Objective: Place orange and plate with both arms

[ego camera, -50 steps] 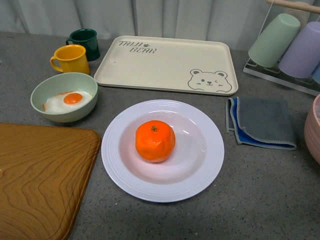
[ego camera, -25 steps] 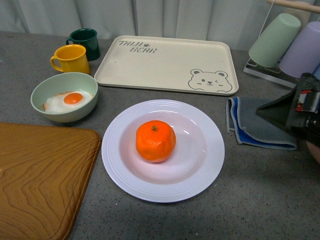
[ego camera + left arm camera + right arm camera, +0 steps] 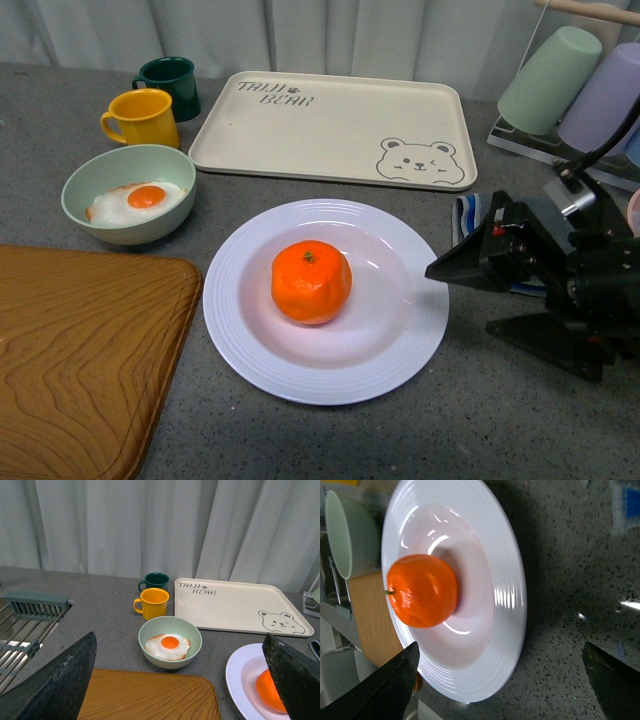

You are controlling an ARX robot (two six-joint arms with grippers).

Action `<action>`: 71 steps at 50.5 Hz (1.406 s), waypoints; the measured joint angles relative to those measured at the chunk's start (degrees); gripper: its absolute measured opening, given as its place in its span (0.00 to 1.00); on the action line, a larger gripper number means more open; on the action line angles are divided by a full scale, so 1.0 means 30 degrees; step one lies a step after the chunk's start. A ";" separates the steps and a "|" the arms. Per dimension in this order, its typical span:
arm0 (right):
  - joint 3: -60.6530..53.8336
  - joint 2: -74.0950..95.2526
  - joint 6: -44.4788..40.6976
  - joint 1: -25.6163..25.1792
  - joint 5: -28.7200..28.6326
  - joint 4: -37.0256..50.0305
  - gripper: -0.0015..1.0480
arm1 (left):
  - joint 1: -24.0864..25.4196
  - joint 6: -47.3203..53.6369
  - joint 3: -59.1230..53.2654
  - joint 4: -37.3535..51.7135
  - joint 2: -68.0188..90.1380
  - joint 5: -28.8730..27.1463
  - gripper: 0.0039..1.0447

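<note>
right gripper (image 3: pixel 458 299): jaws apart, just beside plate (image 3: pixel 400 345) rim
left gripper (image 3: pixel 179 639): jaws apart
risk: bumped rim rolls orange (image 3: pixel 311 282) off

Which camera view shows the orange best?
The front view: the orange sits whole and unblocked in the plate, stem dot visible. The right wrist view also shows it whole, but turned sideways. The left wrist view shows only a partly hidden sliver.

One orange (image 3: pixel 311 282), one plate (image 3: pixel 330 388), one bowl (image 3: pixel 130 230), two mugs (image 3: pixel 145 117) (image 3: pixel 170 80), one tray (image 3: pixel 330 125), one board (image 3: pixel 80 360), one cloth (image 3: pixel 466 225).
</note>
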 joint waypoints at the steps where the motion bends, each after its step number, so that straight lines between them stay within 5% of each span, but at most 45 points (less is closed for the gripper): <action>1: 0.0102 0.0175 -0.0015 0.0022 -0.0007 -0.0073 0.91 | 0.0000 0.0000 0.0000 0.0000 0.0000 0.0000 0.94; 53: 0.4969 0.5209 0.4954 0.1479 -0.1676 0.1486 0.91 | 0.0000 0.0000 0.0000 0.0000 0.0000 0.0000 0.94; 71: 0.5384 0.5603 0.5034 0.1647 -0.0976 -0.0066 0.31 | 0.0000 0.0000 0.0000 0.0000 0.0000 0.0000 0.94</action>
